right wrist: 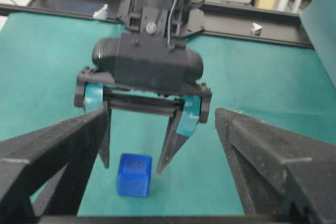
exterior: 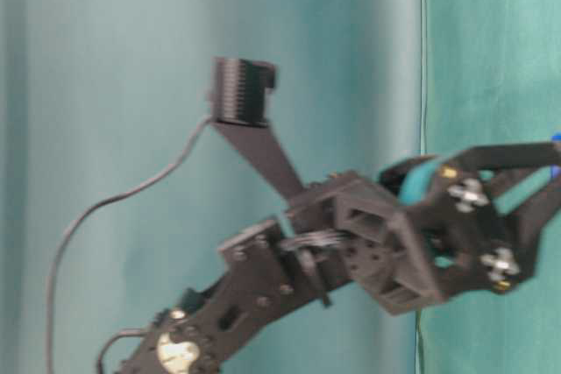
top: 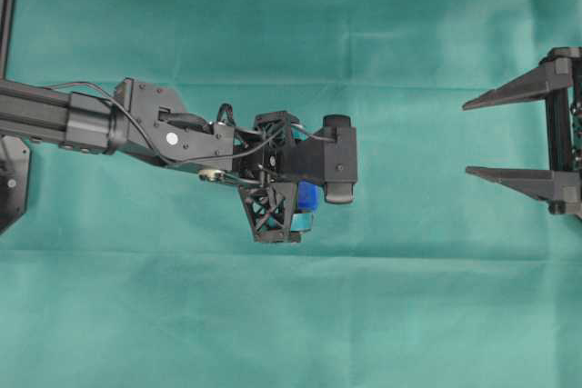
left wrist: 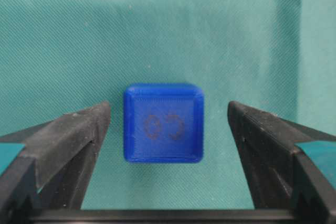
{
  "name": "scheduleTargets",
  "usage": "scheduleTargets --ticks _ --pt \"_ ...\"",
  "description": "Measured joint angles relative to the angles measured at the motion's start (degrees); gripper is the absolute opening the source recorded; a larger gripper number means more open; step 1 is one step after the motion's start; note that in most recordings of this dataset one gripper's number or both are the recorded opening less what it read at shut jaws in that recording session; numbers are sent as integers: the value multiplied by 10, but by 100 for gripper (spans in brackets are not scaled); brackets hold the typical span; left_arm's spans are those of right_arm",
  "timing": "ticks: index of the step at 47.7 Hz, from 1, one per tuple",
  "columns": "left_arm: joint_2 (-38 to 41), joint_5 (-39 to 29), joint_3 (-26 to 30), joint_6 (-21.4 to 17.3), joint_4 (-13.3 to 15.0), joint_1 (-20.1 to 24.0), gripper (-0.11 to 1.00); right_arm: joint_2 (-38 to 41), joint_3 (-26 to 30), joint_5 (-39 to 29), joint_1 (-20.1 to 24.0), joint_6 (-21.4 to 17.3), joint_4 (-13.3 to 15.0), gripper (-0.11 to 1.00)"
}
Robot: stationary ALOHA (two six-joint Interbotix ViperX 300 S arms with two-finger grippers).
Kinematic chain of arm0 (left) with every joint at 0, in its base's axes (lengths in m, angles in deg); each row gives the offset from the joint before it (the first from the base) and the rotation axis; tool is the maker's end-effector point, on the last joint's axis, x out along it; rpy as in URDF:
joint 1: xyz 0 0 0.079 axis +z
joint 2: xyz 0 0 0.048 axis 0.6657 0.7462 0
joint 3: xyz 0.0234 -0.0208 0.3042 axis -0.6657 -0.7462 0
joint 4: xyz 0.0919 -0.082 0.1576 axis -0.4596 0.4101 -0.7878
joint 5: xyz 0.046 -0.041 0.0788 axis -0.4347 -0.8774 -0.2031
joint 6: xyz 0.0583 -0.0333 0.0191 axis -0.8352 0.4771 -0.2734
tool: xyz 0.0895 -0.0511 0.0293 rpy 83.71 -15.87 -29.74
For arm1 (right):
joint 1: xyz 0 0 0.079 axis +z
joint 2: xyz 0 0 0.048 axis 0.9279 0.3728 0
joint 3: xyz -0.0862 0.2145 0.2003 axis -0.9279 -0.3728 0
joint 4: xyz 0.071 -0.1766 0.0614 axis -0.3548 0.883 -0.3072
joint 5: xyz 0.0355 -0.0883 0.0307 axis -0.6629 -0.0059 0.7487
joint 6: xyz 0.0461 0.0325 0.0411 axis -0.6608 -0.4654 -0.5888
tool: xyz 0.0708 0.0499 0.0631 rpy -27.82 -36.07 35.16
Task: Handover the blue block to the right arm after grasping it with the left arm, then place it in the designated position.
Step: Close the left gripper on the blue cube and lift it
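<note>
Overhead, the left arm is reaching over the green cloth, mostly hiding the blue block; the right arm is waiting well apart, jaws spread. From the left wrist, the block is sitting on the cloth between spread, untouching fingers.

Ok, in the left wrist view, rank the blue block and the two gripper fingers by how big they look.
1. The two left gripper fingers, tied: they look alike, cut off by the frame and nearer the camera, so their looming size is unsure.
2. Blue block, smallest, on the green cloth between them, untouched.
</note>
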State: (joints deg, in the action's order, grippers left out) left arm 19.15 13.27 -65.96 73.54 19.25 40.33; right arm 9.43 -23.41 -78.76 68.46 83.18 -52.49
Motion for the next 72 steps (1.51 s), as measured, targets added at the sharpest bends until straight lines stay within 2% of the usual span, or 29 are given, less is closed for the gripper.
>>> scheduleTargets --ticks 11,29,33,40,41,72 --pt "37 31 -11 0 0 0 100 2 0 0 0 0 0 94" --pt "40 37 -13 0 0 0 98 4 0 0 0 0 0 94" --pt "40 36 -13 0 0 0 87 4 0 -1 0 0 0 94" --pt "40 37 -12 -1 0 0 47 4 0 -1 0 0 0 94" --pt "40 37 -12 -1 0 0 46 4 0 -1 0 0 0 94" --pt "39 36 -12 -1 0 0 46 6 0 -7 0 0 0 94"
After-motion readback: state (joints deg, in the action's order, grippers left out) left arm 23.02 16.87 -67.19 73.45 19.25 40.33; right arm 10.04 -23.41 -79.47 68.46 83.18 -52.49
